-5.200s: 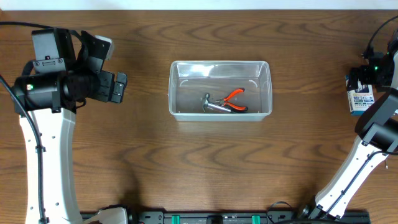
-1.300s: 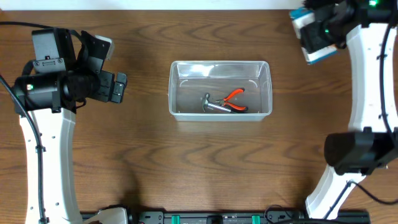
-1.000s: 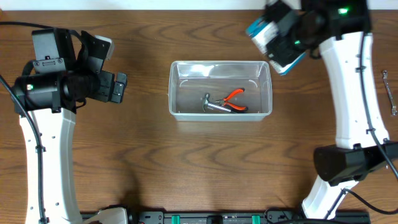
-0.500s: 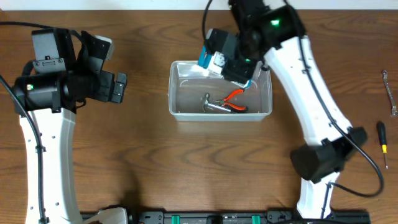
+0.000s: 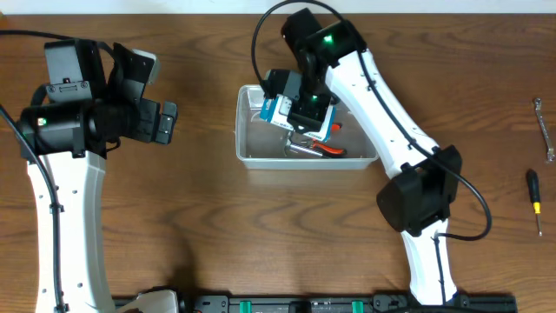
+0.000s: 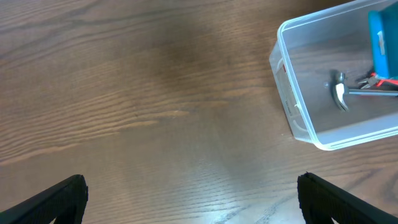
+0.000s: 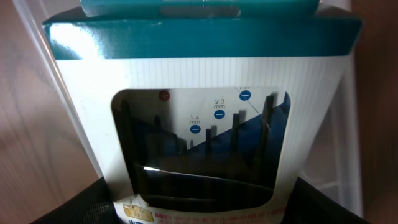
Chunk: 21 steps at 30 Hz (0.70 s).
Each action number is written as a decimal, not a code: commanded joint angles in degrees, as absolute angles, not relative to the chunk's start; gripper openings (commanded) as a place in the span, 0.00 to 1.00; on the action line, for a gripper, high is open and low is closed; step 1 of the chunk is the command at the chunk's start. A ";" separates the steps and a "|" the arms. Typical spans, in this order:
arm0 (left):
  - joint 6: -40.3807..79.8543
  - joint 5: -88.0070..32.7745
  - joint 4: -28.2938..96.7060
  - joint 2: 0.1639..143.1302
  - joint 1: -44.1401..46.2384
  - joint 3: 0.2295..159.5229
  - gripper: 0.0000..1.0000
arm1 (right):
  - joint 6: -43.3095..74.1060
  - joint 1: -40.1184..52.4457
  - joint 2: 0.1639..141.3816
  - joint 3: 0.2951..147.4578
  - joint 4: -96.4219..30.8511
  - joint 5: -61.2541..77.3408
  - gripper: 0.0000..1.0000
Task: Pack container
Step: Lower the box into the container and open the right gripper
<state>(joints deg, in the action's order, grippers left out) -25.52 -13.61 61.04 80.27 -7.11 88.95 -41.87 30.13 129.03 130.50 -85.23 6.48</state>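
Container sits mid-table w/ hammer & orange pliers inside, R gripper clamped on blue-white box over its L half, L gripper wide open, well apart.

Container at table centre; hammer, pliers inside; box over its left half. Wrench, screwdriver far right.

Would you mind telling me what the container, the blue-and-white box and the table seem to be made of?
The container looks like clear glossy plastic; a dull brown-grey tint shows through it. The blue-and-white box is probably printed card, glossy, with a see-through window over thin dark tools. The table is brown wood or wood-look laminate, by its grain; I cannot tell which.
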 commanded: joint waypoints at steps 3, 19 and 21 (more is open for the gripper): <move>-25.41 -14.33 60.95 80.49 -7.46 88.99 0.98 | -45.36 30.83 132.35 131.13 -86.59 8.16 0.46; -25.41 -14.33 60.95 80.49 -7.46 88.99 0.98 | -47.46 28.82 135.13 131.13 -85.89 6.42 0.48; -25.41 -14.33 60.95 80.49 -7.46 88.99 0.98 | -47.46 28.34 135.15 131.09 -85.23 6.42 0.49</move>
<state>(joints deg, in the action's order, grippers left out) -25.52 -13.61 61.06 80.27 -7.11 88.95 -46.33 29.36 134.87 130.50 -85.71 6.42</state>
